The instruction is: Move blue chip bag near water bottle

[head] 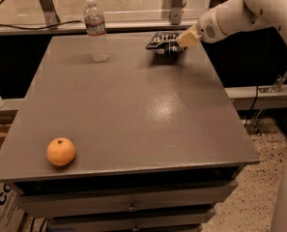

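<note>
The blue chip bag [162,40] is dark navy with white lettering and hangs nearly flat just above the far right part of the grey table [133,105], with its shadow beneath it. My gripper [178,43] comes in from the right on the white arm and is shut on the bag's right edge. The water bottle [97,30] is clear with a white cap. It stands upright at the far left of the table, about a bag's length and a half to the left of the bag.
An orange [61,151] lies near the table's front left corner. Drawers [128,204] sit under the table top. A metal rail and posts [174,4] run behind the table. A cardboard box [3,211] stands on the floor at the lower left.
</note>
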### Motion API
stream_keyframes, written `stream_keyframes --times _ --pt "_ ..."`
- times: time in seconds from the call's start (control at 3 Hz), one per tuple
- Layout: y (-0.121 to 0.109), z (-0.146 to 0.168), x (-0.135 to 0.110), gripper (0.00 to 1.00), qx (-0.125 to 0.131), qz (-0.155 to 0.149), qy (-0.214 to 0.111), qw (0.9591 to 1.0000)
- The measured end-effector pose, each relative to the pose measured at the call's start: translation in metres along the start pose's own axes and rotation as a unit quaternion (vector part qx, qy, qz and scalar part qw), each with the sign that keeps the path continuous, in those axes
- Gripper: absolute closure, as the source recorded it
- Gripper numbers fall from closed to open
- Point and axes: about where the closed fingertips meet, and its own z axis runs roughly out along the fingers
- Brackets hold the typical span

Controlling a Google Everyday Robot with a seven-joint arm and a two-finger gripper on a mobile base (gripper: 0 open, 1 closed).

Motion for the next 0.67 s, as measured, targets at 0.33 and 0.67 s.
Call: stream_keyframes --times 0.33,0.67 --pt "0.023 0.019 -0.022 1.0 -0.029 -0.022 -0.01 0.9993" --pt "0.044 0.035 -0.041 1.0 -0.054 -0.04 -0.022 0.9975"
